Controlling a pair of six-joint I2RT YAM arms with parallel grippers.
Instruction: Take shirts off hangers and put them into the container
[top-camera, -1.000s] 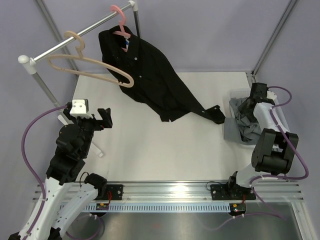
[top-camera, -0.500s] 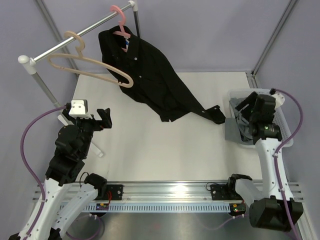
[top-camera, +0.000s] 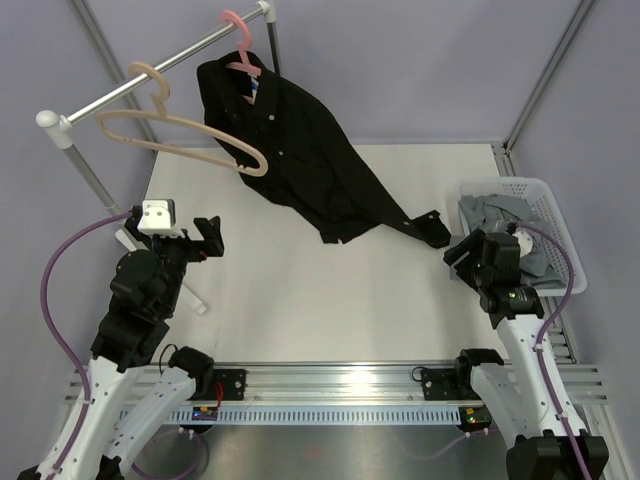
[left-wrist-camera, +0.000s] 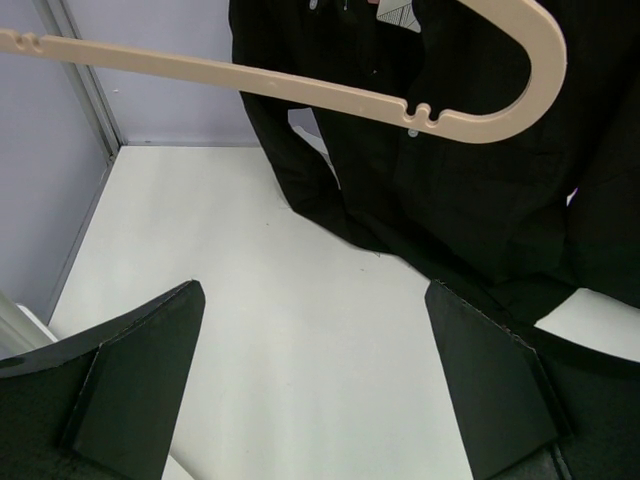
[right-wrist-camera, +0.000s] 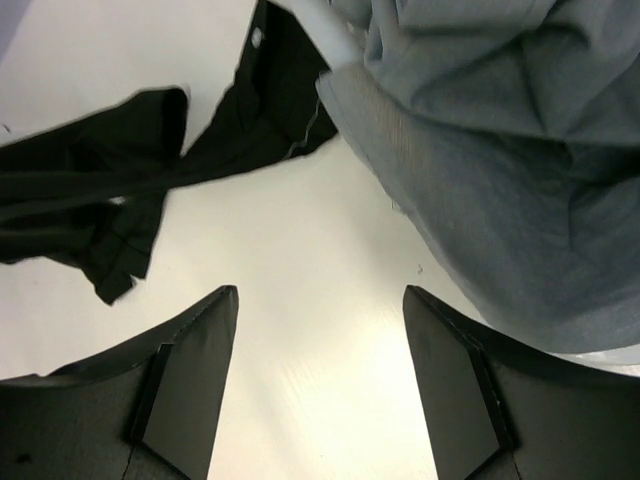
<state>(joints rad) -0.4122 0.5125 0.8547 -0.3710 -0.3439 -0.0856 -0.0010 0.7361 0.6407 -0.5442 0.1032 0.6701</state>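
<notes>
White table (top-camera: 300, 300) in a lilac-walled enclosure. The grey shirt (top-camera: 505, 215) lies in the laundry basket (top-camera: 562, 215) at the table's right edge, and a fold appears to overhang the basket's left rim. The black shirt (top-camera: 300, 150) hangs on the pink hanger (top-camera: 238, 45), its sleeve trailing on the table.

Risk: the overhanging fold slides out, or a pull on the black shirt drags the hanger off the rail (top-camera: 190, 50).

The left gripper (top-camera: 208, 236) and the right gripper (right-wrist-camera: 318, 300) stand open and empty. The right gripper was over the basket in the earlier frame and is now withdrawn to the basket's left side.

Robotics lab test cell: white table (top-camera: 300, 300) enclosed by plain lilac panels (top-camera: 420, 60) on metal posts (top-camera: 545, 75); cabled left arm (top-camera: 140, 300) and right arm (top-camera: 520, 340) bolted to a slotted rail (top-camera: 340, 378) at the table's near edge.
</notes>
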